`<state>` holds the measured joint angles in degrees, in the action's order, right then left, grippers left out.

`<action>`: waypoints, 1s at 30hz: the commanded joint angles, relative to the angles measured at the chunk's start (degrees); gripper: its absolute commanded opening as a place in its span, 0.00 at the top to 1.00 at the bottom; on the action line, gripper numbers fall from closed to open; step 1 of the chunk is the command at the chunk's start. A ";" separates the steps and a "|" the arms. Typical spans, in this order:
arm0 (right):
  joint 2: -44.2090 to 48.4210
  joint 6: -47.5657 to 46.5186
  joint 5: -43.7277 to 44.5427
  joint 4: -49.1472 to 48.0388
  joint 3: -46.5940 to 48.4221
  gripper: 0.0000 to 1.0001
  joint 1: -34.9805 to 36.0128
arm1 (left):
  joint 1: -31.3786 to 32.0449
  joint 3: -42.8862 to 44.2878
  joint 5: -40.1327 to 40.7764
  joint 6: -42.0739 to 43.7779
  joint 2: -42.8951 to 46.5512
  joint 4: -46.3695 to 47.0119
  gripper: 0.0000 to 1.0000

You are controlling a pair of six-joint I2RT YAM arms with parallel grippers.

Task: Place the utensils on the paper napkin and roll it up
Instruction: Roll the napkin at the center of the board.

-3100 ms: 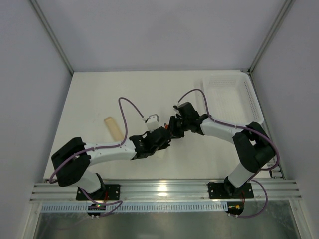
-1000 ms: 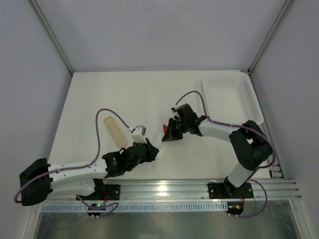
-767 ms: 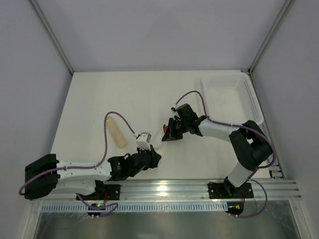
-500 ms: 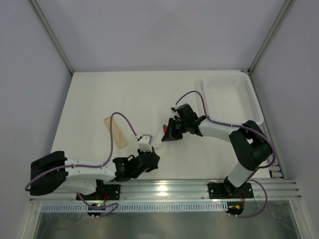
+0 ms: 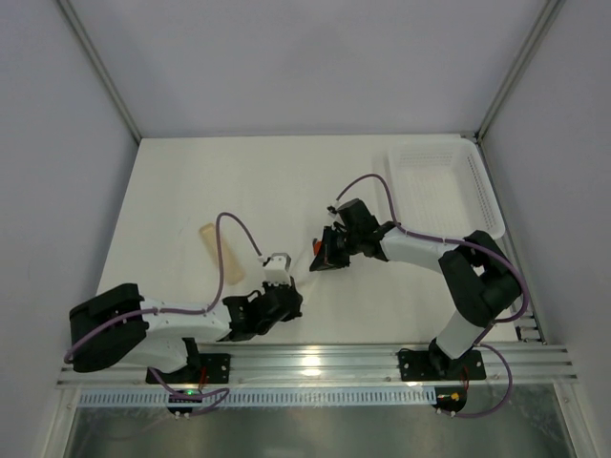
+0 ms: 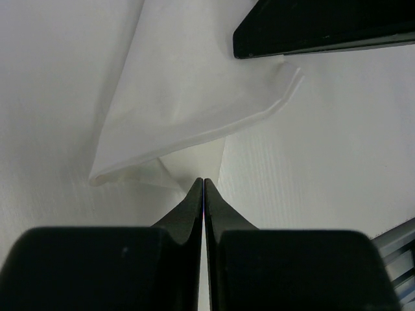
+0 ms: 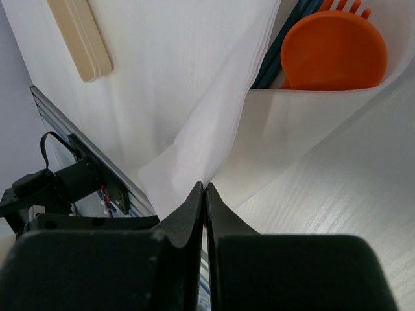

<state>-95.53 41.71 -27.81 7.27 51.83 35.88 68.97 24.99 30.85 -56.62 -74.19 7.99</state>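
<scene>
The paper napkin (image 7: 220,103) is lifted and folded between my two grippers; it also shows in the left wrist view (image 6: 188,97). An orange spoon (image 7: 334,48) and dark teal handles (image 7: 285,39) sit inside its fold. My right gripper (image 7: 205,186) is shut on a napkin edge at mid-table (image 5: 325,258). My left gripper (image 6: 203,181) is shut on another napkin corner, nearer the front edge (image 5: 286,303). The pale tan stick (image 5: 210,237) lies flat on the table to the left, apart from the napkin; it also shows in the right wrist view (image 7: 81,35).
A white mesh basket (image 5: 439,186) stands at the back right. The metal rail (image 5: 315,363) runs along the near edge just in front of my left gripper. My left arm's purple cable (image 5: 221,267) loops over the tan stick. The right gripper's black finger (image 6: 324,26) is close above the napkin.
My left arm has pulled back from mid-table toward the near edge and then closed on the napkin corner. The right gripper has stayed almost still over the last second.
</scene>
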 commanded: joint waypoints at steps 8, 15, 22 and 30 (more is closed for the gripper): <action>1.57 -1.28 -0.84 -1.64 -0.07 0.96 -0.11 | -1.47 1.20 1.85 -4.81 -0.25 -1.56 1.00; 1.48 -3.83 0.83 0.81 0.72 0.97 -0.28 | -1.82 5.85 1.05 -9.47 -3.67 -12.02 1.00; 1.75 -6.03 2.32 2.40 1.16 0.97 -0.46 | -1.82 4.10 2.37 -11.84 -1.04 -14.57 1.00; 1.13 -7.08 2.85 2.13 0.64 0.97 -0.46 | -2.08 2.96 2.64 -14.04 -0.51 -16.78 1.00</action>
<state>-95.53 36.27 -25.89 9.39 51.83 35.62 67.22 28.91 31.03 -68.88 -76.09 -7.31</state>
